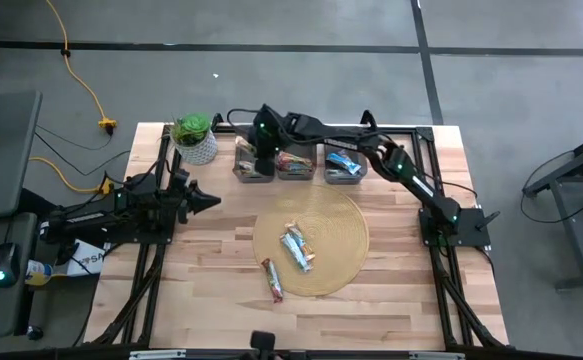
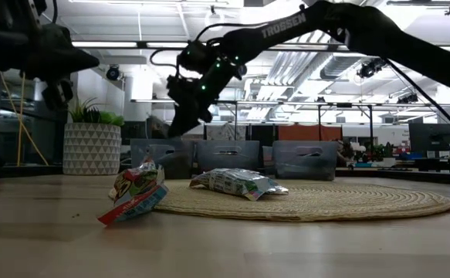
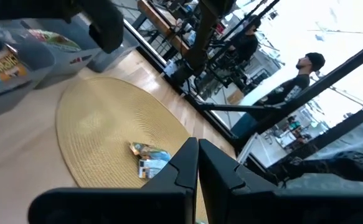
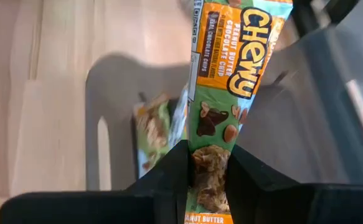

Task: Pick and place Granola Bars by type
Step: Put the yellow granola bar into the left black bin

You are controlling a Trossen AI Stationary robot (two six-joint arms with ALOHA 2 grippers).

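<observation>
Releasing too early is the risk here, I judge: the green-and-orange foil-wrapped granola bar [image 4: 221,93] hangs lengthways from the right gripper [image 4: 209,165], pinched by one end only, so it could catch the wall of the leftmost small grey rectangular bin [image 1: 252,170] and tip out onto the light wooden tabletop [image 1: 401,300]. The right arm reaches along the far edge of the tabletop, its fingers closed on the bar above that bin, where a like-wrapped bar already lies. The left gripper [image 3: 198,163], fingers pressed together and empty, waits near the left edge, while three more bars [image 1: 296,247] lie on and beside the round woven straw mat [image 1: 336,222].
</observation>
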